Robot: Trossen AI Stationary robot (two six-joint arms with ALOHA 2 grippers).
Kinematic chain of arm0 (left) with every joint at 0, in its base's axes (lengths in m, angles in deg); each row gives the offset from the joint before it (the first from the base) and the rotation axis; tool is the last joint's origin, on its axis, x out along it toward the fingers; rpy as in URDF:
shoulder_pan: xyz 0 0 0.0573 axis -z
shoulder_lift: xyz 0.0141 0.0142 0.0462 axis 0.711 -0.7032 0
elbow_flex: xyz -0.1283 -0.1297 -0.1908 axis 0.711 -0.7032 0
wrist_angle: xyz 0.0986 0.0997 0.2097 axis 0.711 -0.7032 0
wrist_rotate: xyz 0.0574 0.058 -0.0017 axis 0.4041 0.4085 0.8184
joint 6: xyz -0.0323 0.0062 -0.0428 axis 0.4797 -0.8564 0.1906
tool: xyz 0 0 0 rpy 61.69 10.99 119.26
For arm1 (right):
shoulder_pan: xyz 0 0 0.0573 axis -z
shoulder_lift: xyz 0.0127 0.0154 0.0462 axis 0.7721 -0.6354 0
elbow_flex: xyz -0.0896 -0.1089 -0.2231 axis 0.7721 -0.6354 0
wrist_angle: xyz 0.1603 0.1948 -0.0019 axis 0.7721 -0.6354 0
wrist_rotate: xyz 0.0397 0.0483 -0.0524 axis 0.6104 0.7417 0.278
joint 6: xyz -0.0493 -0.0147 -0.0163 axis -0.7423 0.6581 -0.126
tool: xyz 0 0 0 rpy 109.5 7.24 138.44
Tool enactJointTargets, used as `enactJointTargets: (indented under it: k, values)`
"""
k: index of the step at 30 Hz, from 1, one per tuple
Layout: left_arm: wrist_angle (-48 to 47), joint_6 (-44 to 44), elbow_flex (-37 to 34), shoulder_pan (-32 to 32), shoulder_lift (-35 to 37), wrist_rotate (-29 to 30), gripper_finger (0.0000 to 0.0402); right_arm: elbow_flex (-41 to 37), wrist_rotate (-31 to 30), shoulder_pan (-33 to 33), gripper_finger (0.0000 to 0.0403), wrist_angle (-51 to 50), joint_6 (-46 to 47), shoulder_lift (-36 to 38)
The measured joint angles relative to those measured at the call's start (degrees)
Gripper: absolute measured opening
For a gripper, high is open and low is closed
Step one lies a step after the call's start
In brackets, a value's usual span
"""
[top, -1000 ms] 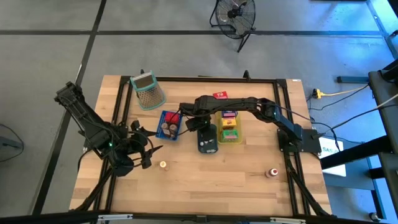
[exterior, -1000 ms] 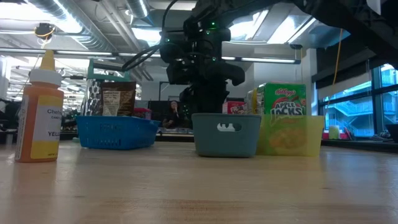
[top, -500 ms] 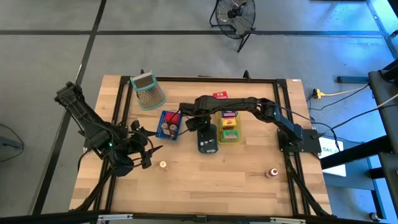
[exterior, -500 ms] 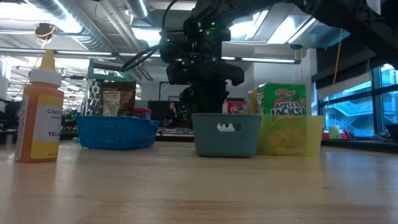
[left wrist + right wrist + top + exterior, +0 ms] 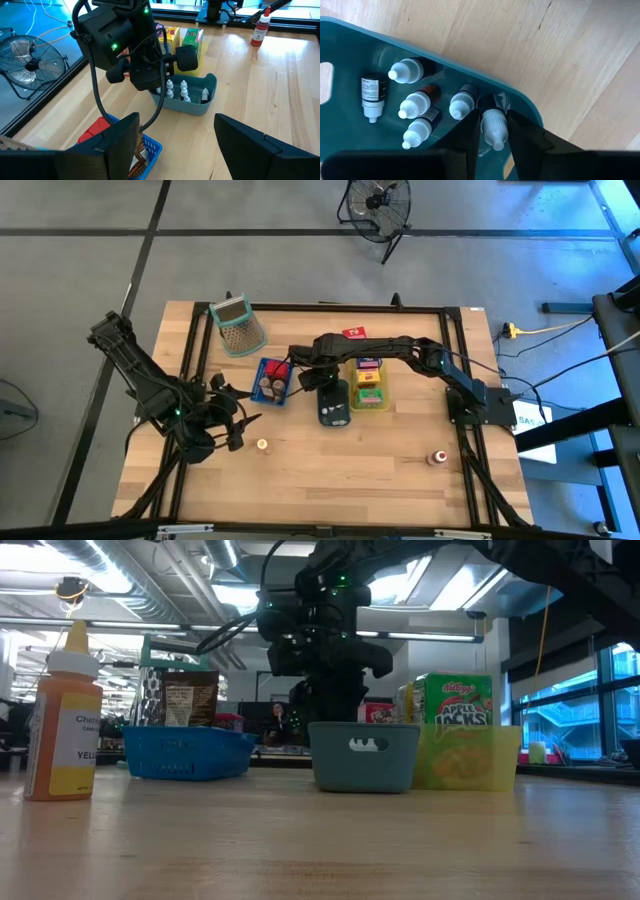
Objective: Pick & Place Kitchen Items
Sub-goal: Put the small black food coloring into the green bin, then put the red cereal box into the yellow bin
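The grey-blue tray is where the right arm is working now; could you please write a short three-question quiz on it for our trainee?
1. True or false: the right gripper is shut on a small white-capped bottle over the grey-blue tray.
2. How many other small bottles show in that tray in the right wrist view? A) two B) five C) eight
3. Fill in: in the high view, the yellow tray sits on the grey-blue tray's ____ side.

Key
1. True: its fingers pinch the bottle just below the cap.
2. B
3. Right; the blue tray is on the left.
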Motion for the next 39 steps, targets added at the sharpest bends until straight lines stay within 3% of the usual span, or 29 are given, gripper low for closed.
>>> enactJointTargets:
  k: [14, 24, 39]
  values:
    - [0.02, 0.0, 0.0, 0.0, 0.0, -0.02, 0.0253, 0.0, 0.02, 0.02, 0.01, -0.03, 0.0, 0.0]
    - [0.02, 0.0, 0.0, 0.0, 0.0, 0.0, 0.0253, 0.0, 0.04, 0.0, 0.0136, 0.07, 0.0, 0.02]
    - [0.02, 0.0, 0.0, 0.0, 0.0, -0.02, 0.0253, 0.0, 0.04, -0.03, 0.0138, 0.11, 0.5, 0.02]
